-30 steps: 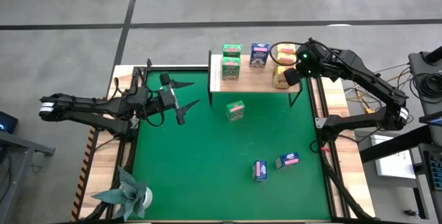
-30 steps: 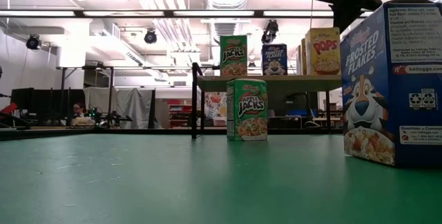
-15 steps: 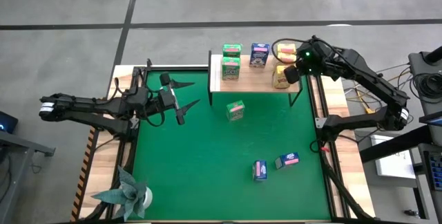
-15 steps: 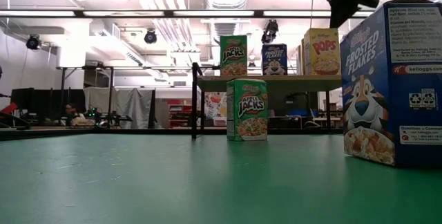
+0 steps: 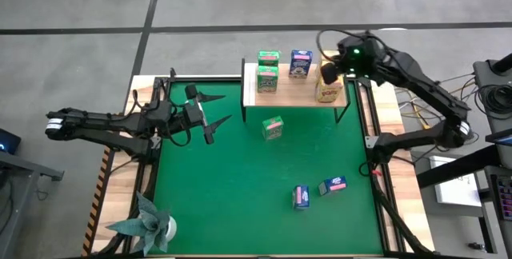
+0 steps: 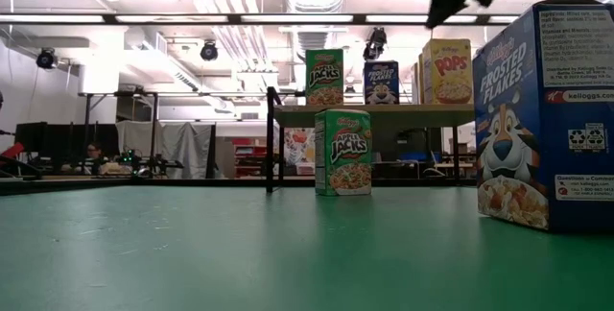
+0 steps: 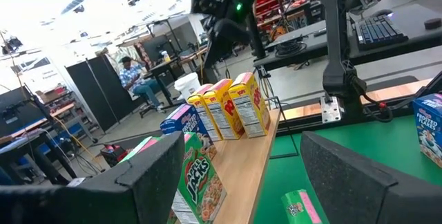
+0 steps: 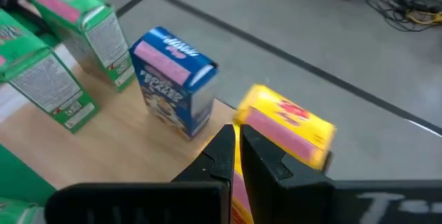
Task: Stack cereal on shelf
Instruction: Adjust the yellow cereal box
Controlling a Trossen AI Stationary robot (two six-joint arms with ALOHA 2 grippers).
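Observation:
The wooden shelf (image 5: 296, 91) stands at the mat's far edge. On it are two green cereal boxes (image 5: 267, 69), a blue one (image 5: 301, 63) and yellow ones (image 5: 326, 91), all upright on their bases. The left wrist view shows three yellow boxes (image 7: 231, 108) side by side. My right gripper (image 5: 328, 73) hovers shut above the yellow boxes (image 8: 286, 131), with nothing between its fingers (image 8: 224, 151). At the mat's left, my left gripper (image 5: 212, 119) waits, held level and open. A green box (image 5: 273, 127) stands on the mat before the shelf. Two blue boxes (image 5: 301, 197) (image 5: 333, 185) lie nearer the front.
A folded teal paper plant (image 5: 148, 223) stands at the mat's near left corner. The green mat (image 5: 240, 179) is bare between the left gripper and the loose boxes. In the low view, one blue box (image 6: 552, 109) stands close to the camera at the right.
My right gripper has risen from the yellow boxes at the shelf's right end. It has drifted a little toward the far edge and the left and tipped less steeply downward, staying shut. The boxes on the shelf have kept their places.

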